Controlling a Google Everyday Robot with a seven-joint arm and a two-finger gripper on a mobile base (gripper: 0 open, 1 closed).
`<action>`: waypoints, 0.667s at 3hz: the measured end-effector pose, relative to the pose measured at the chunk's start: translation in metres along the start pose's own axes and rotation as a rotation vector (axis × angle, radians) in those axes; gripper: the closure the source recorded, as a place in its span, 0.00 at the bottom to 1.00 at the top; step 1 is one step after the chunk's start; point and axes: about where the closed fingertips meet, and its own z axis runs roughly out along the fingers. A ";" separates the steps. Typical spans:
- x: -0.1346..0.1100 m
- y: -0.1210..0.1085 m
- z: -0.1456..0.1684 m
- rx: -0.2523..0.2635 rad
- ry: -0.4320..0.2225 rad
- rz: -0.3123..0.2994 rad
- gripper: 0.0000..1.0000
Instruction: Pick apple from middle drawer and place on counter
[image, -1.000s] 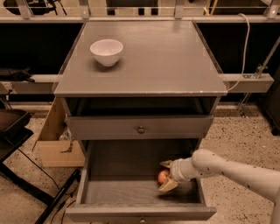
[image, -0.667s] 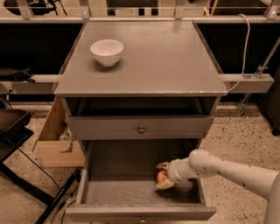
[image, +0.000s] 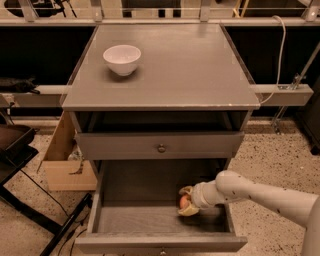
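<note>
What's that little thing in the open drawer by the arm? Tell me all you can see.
An apple: small, round, reddish with an orange-yellow tint. Only part shows; the robot's hand is right at it and covers the rest. It sits on the pale wood floor of the open drawer, toward the right side. Whether the hand grips it yet, I can't tell.

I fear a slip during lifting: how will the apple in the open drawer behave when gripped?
The apple looks small and round, so it probably rolls if released in the open drawer. It seems rigid; the gripper, if closed around it there, should hold it, though smooth skin might slip.
</note>
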 end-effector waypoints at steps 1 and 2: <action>-0.025 0.004 -0.031 0.012 0.026 -0.035 1.00; -0.077 0.046 -0.085 -0.041 0.043 -0.079 1.00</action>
